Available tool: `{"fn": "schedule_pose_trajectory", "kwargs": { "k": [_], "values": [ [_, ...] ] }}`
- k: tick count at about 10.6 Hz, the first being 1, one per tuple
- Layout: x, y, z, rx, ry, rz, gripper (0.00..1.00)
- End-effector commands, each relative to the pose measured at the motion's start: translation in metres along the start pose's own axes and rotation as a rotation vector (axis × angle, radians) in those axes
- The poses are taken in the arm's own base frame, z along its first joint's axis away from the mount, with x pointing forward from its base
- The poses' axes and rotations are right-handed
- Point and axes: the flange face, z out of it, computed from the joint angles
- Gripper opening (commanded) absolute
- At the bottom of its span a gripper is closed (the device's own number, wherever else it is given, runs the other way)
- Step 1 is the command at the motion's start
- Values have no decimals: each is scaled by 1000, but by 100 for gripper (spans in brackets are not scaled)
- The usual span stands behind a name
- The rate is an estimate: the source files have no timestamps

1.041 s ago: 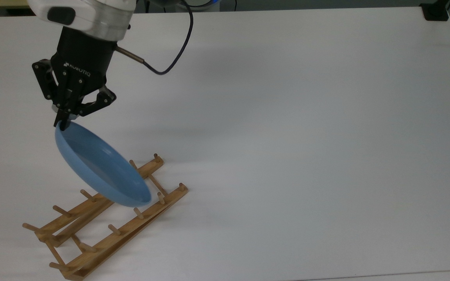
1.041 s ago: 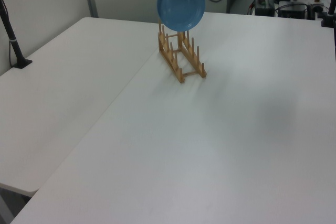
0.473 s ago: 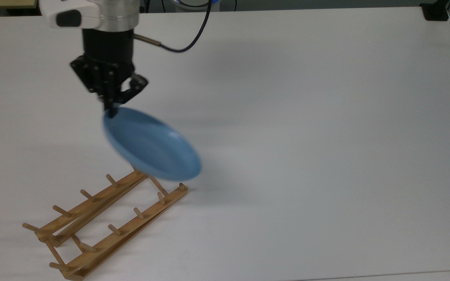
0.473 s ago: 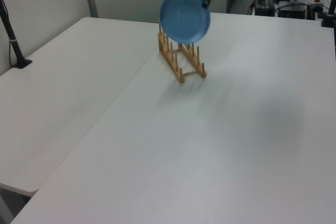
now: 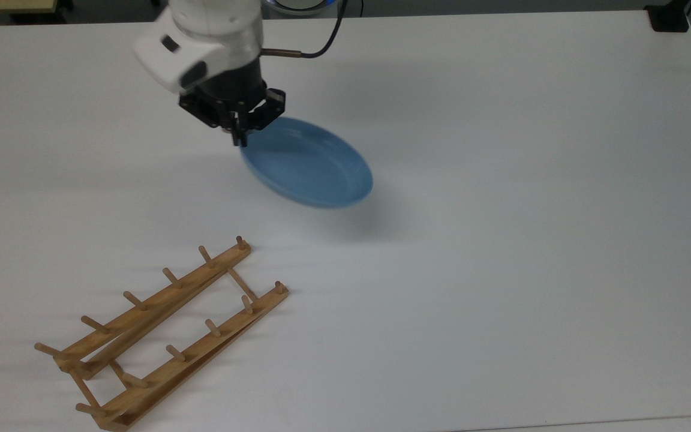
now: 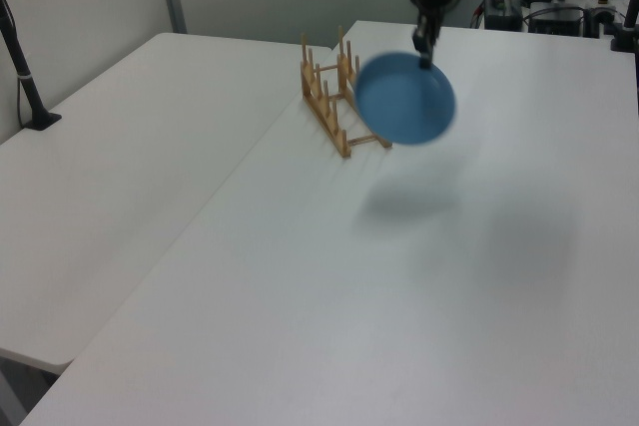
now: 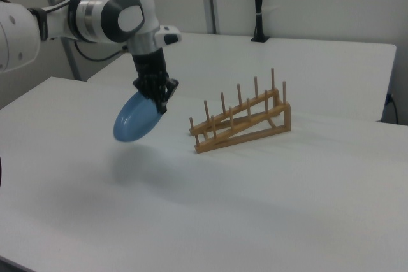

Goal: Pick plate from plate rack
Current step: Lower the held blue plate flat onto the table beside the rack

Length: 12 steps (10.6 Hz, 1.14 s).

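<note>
The blue plate [image 5: 309, 163] [image 6: 404, 99] [image 7: 136, 118] hangs tilted in the air above the white table, clear of the plate rack. My gripper [image 5: 240, 139] [image 6: 426, 53] [image 7: 160, 105] is shut on the plate's upper rim, at the plate's left edge in the top view. The wooden plate rack [image 5: 159, 336] [image 6: 334, 97] [image 7: 245, 118] stands on the table with nothing between its pegs. It sits at the top view's lower left, left of the plate in the left view, and right of the plate in the right view.
A black cable [image 5: 315, 48] runs from my wrist toward the table's back edge. A black post base [image 5: 669, 18] sits at the top view's far right corner. Another black stand [image 6: 25, 77] stands on the adjoining table at the left view's left.
The plate has left the rack. I have carried it up and to the right in the top view, away from the rack, with the plate tilting flatter.
</note>
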Motion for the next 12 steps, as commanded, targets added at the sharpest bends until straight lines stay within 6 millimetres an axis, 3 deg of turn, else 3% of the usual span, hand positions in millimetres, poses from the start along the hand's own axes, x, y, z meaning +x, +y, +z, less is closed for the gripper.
{"fn": "schedule_pose_trajectory", "kwargs": {
  "k": [1, 5, 7, 8, 12],
  "values": [
    [-19, -21, 49, 42, -149, -154, 0],
    [-16, -33, 115, 71, -258, -291, 0],
    [-30, -33, 141, 117, -334, -465, 0],
    [-34, -32, 150, 137, -354, -540, 0],
    [-30, -30, 183, 137, -392, -557, 5]
  ]
}}
